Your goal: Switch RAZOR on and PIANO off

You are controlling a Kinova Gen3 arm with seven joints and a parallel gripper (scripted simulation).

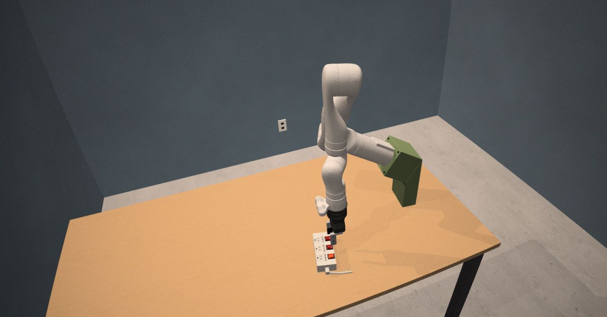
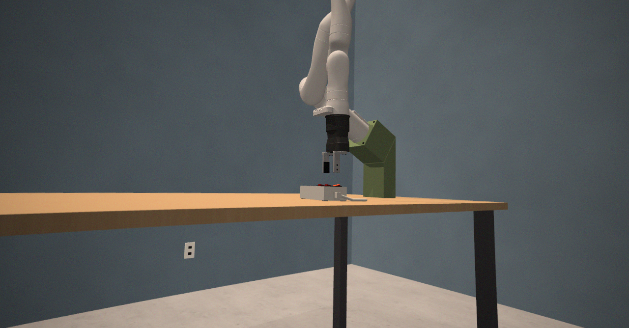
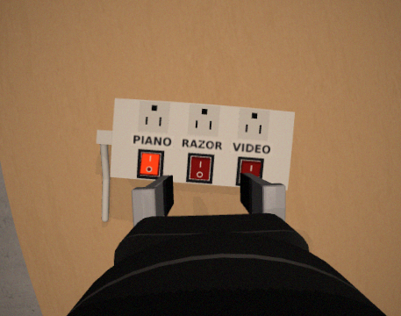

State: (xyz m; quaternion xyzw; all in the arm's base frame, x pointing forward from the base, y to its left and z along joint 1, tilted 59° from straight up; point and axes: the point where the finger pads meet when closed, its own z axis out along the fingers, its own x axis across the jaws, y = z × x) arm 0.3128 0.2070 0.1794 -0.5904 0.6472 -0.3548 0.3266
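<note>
Now power strip (image 3: 203,140) lies flat.

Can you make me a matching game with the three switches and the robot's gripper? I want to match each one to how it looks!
Things:
1. PIANO switch
2. RAZOR switch
3. VIDEO switch
4. gripper

How it looks:
A. open, holding nothing
B. bright orange-red
C. dark red, partly hidden by a finger
D. dark red, middle of the power strip

Pairs: 1-B, 2-D, 3-C, 4-A
</note>
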